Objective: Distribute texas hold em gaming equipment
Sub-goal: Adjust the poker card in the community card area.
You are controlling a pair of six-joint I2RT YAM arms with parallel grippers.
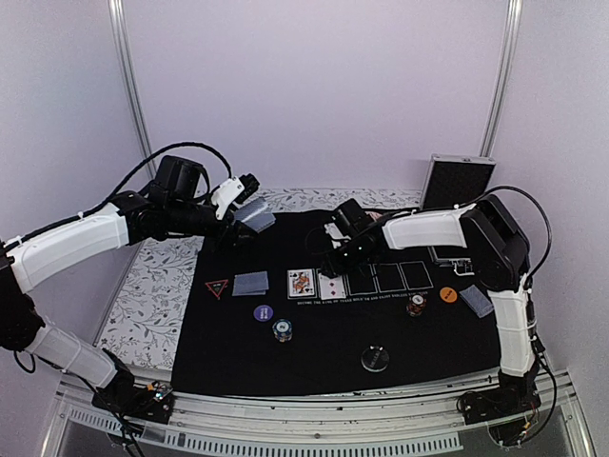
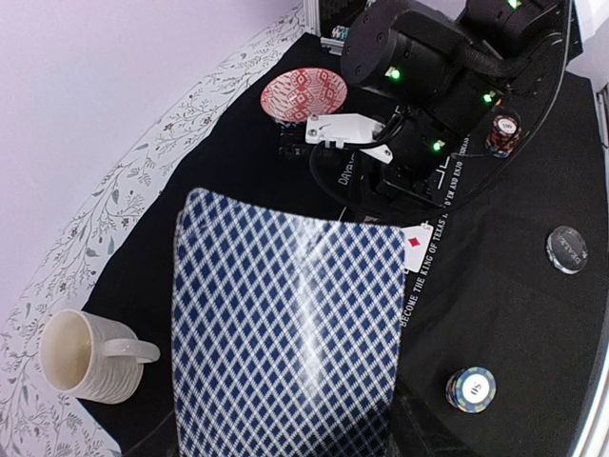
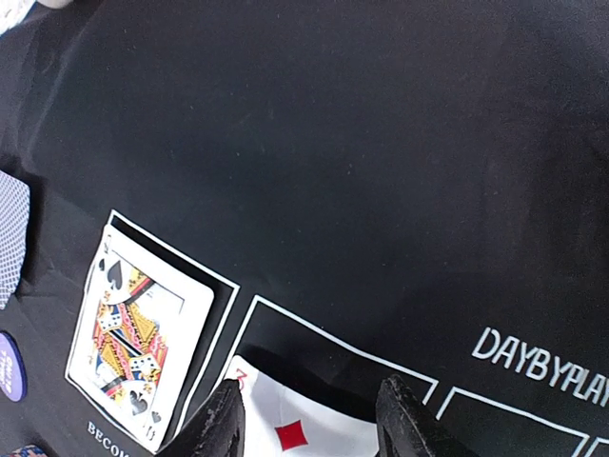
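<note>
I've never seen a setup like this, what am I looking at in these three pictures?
Two robot arms work over a black mat. One picture looks down from above; the other two come from a camera on each wrist. On the mat lie a spade card and a diamond card face up, face-down cards, chip stacks, coloured discs and a triangle. Nearby stand a mug and bowl. The left gripper holds a deck aloft. The right gripper is open, fingers either side of the diamond card.

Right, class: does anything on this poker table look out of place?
A cream mug at the edge of the black mat and a red patterned bowl on it: tableware, no part of a poker game. Both upright.
</note>
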